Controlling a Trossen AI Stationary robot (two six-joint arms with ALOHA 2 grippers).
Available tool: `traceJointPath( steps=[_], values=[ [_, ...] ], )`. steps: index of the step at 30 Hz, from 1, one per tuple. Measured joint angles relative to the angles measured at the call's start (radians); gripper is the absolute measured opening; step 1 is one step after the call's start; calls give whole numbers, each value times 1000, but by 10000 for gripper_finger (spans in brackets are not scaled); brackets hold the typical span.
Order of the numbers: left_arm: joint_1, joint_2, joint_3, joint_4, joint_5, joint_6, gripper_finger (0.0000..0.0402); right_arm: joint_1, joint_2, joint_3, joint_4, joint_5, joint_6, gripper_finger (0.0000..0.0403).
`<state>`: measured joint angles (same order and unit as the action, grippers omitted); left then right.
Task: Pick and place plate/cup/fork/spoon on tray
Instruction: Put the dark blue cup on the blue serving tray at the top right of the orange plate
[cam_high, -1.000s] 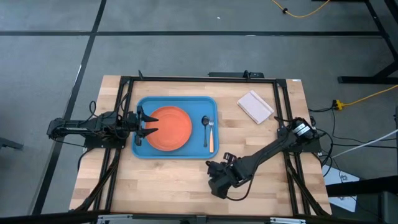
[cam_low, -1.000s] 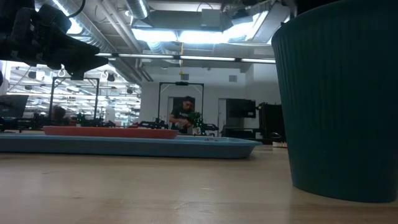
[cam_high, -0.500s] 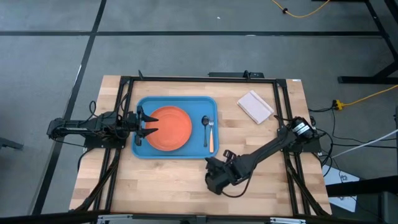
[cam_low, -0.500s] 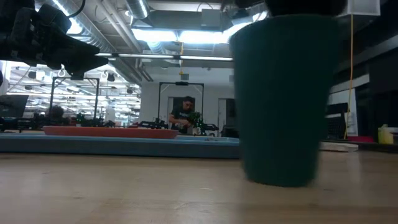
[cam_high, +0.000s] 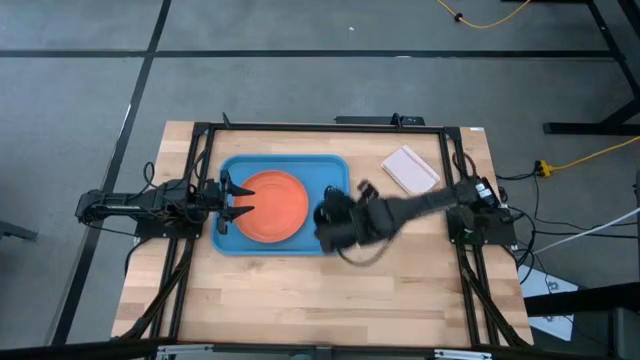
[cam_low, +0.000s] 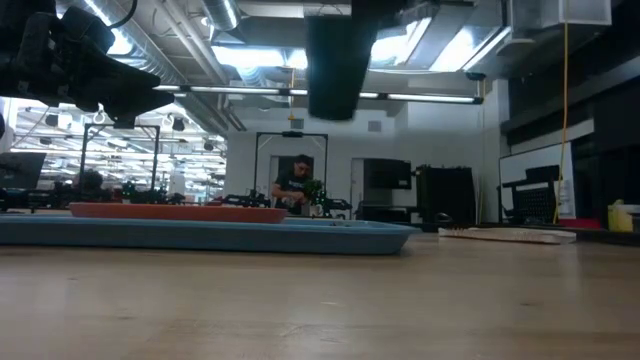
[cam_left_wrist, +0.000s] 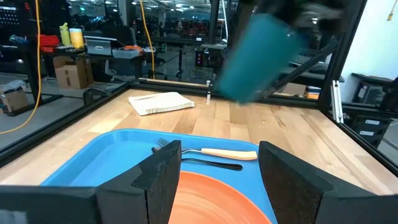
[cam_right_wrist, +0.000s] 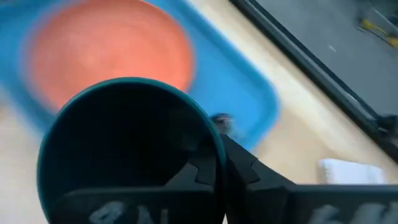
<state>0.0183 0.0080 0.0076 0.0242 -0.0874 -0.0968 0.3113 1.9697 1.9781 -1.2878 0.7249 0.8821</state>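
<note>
The light-blue tray (cam_high: 300, 165) lies left of the table's middle. The orange plate (cam_high: 272, 205) rests flat in it. The tan-handled fork (cam_left_wrist: 214, 152) and the dark spoon (cam_left_wrist: 211, 164) lie side by side on the tray's right part. My right gripper (cam_high: 333, 222) hangs above that right part, shut on the dark teal cup (cam_low: 340, 65), which is in the air and tilted in the left wrist view. My left gripper (cam_high: 232, 200) stands open over the tray's left end, its fingers at the plate's edge and nothing between them. My right gripper holds the cup by its rim (cam_right_wrist: 214, 134). One finger (cam_right_wrist: 193, 171) appears to reach inside the cup and the other (cam_right_wrist: 249, 177) lies against the outside of the wall. The cup hangs lifted clear above the tray, mouth toward the wrist camera.
A small white pad (cam_high: 410, 170) lies at the table's far right. Black frame rails (cam_high: 200, 150) run along the table's left, right and far sides. Bare wood stretches along the near half. A person (cam_low: 298, 185) stands far off in the room.
My right gripper has carried the cup from the bare wood near the table's front edge up and toward the far edge, to above the tray's right part. The cup, earlier standing on the table, is now lifted clear.
</note>
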Motion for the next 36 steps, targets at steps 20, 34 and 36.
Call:
traceJointPath(
  steps=[20,34,36],
  values=[
    [0,0,0,0,0,0,208,-629,3,-296,517,-535,-543,3],
    [0,0,0,0,0,0,208,-617,2,-419,675,-597,-643,3],
    [0,0,0,0,0,0,208,-617,2,-428,696,-596,-663,3]
  ],
)
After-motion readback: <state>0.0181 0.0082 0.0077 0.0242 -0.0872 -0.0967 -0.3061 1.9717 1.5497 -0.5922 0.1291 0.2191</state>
